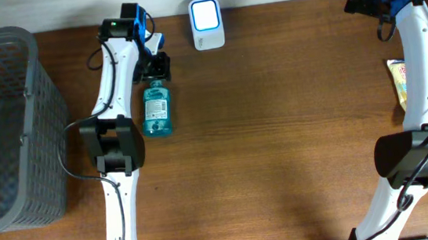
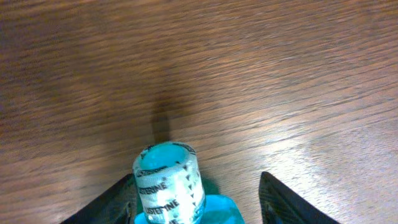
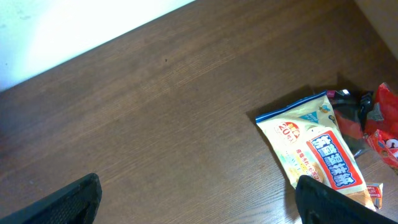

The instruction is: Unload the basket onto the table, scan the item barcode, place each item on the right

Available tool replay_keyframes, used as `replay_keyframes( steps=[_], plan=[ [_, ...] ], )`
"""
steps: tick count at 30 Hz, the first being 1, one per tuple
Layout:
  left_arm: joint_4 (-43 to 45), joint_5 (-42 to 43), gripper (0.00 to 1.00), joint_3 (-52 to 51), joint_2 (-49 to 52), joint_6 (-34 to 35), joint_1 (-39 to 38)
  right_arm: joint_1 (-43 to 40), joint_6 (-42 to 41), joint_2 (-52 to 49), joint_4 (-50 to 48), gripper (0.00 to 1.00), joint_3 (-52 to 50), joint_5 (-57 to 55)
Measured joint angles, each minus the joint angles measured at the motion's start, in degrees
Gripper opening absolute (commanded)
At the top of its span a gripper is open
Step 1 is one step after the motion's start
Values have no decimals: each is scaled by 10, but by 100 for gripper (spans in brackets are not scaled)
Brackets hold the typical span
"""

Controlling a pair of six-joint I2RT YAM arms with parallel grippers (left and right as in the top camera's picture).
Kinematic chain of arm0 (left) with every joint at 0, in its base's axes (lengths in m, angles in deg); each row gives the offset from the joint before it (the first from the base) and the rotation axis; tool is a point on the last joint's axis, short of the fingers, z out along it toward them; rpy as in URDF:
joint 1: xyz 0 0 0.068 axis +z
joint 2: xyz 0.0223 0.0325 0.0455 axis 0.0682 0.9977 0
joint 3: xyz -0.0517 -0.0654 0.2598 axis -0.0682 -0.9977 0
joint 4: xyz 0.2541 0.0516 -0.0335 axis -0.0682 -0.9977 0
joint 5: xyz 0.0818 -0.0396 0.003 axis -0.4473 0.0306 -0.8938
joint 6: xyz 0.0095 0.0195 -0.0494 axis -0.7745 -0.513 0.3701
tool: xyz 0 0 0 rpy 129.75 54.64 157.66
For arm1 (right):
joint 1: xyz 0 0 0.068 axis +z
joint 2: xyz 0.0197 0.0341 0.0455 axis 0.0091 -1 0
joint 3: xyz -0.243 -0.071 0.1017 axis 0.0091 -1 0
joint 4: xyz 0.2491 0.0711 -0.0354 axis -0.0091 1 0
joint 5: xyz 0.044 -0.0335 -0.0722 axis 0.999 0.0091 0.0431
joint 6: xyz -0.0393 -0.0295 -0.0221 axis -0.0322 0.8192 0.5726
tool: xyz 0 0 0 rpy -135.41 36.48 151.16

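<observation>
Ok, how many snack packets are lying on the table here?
2. A yellow, blue-topped plastic packet lies by the right arm; a red packet sits just beyond it, cropped. A dark item between them may be another.

Your light is soft and even; the scanner (image 1: 205,14) glares white, the bottle cap (image 2: 168,180) throws a short shadow ahead of the left gripper (image 2: 196,202), where the table (image 2: 280,62) blurs.
</observation>
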State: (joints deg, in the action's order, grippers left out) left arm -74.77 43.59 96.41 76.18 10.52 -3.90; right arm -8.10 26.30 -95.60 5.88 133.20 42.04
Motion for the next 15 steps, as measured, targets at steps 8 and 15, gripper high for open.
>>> replay_keyframes(
  steps=[8,15],
  plan=[
    [27,-24,43,-21,0,22,-4,0,0,0,0,98,0,0],
    [33,-27,27,-24,0,25,-4,0,0,0,0,99,0,0]
  ],
)
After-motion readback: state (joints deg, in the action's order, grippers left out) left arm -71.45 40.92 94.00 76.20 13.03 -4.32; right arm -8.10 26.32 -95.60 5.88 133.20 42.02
